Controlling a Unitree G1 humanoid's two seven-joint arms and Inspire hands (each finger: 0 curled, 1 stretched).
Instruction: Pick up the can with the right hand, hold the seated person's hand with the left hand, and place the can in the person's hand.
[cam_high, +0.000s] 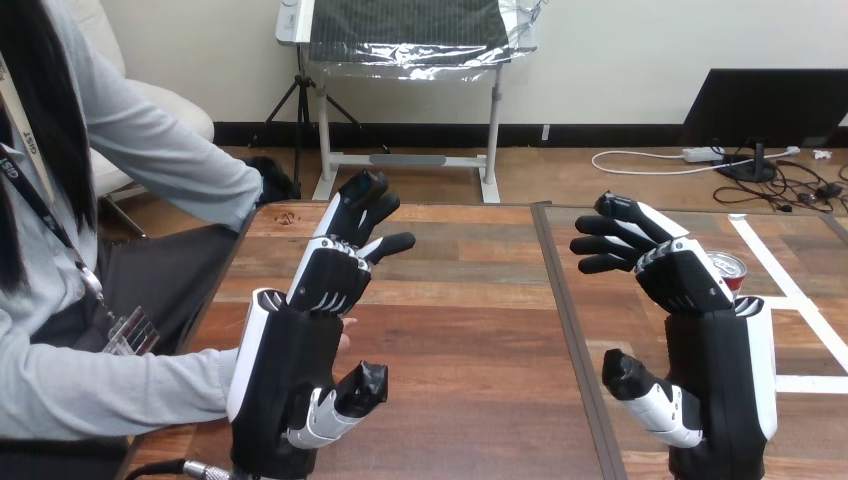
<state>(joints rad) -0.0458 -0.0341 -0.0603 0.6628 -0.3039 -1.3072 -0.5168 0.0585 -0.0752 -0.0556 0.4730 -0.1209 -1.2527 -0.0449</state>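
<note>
At the frame's lower left, the person's hand (346, 327) is peeking out from behind the left robot hand (300, 350), which is holding its fingers half-curled over the brown wooden surface (470, 330). At right, the right robot hand (700, 320) is hanging loosely spread and holding nothing, partly blocking the red silver-topped metal can (729, 268) just behind it.
</note>
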